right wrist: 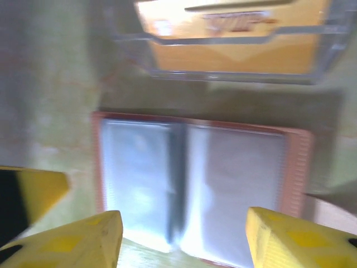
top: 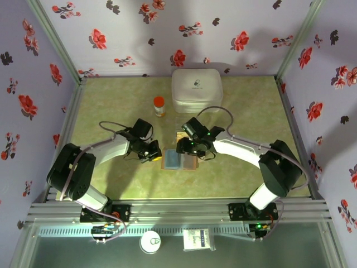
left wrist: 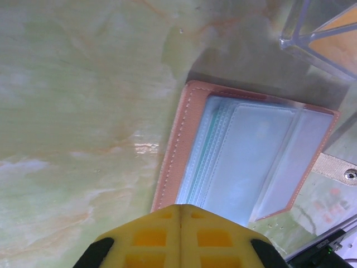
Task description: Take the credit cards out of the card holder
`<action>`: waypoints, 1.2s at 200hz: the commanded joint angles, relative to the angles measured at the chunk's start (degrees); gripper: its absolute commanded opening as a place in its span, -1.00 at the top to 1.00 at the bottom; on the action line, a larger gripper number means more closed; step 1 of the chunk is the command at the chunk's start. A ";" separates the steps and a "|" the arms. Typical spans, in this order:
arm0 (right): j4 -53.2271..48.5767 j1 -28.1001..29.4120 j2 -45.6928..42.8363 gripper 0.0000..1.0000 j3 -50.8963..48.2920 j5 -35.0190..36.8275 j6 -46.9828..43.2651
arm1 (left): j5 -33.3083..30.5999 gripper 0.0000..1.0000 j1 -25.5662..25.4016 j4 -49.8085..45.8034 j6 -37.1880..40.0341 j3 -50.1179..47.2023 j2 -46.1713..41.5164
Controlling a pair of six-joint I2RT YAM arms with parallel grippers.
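Note:
The card holder (top: 174, 159) lies open on the table between my two grippers, its brown border framing blue-grey sleeves (left wrist: 251, 156) (right wrist: 223, 178). My left gripper (top: 154, 153) (left wrist: 179, 207) is shut with nothing in it, its yellow tips at the holder's left edge. My right gripper (top: 192, 149) (right wrist: 183, 218) hangs open above the holder, one finger at each side of the two panels. An orange-yellow credit card (right wrist: 234, 22) (left wrist: 340, 47) lies in a clear transparent piece just beyond the holder. A teal edge (left wrist: 204, 151) peeks out among the sleeves.
A large white rounded case (top: 196, 89) stands at the back centre, with an orange-capped bottle (top: 159, 106) to its left. Flowered walls close in the green table (top: 111, 106) on three sides.

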 commanded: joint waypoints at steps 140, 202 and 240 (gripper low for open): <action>12.40 1.95 8.85 0.21 -3.13 -7.64 5.34 | -1.38 1.00 -0.71 -0.17 1.97 -0.76 6.09; 9.07 1.59 6.93 0.21 -3.52 -4.95 3.95 | -1.60 1.00 -0.71 -0.66 2.19 -0.45 6.21; 9.18 1.25 6.26 0.21 -4.36 -4.65 4.04 | -1.82 1.00 -0.71 -1.37 2.36 0.01 5.60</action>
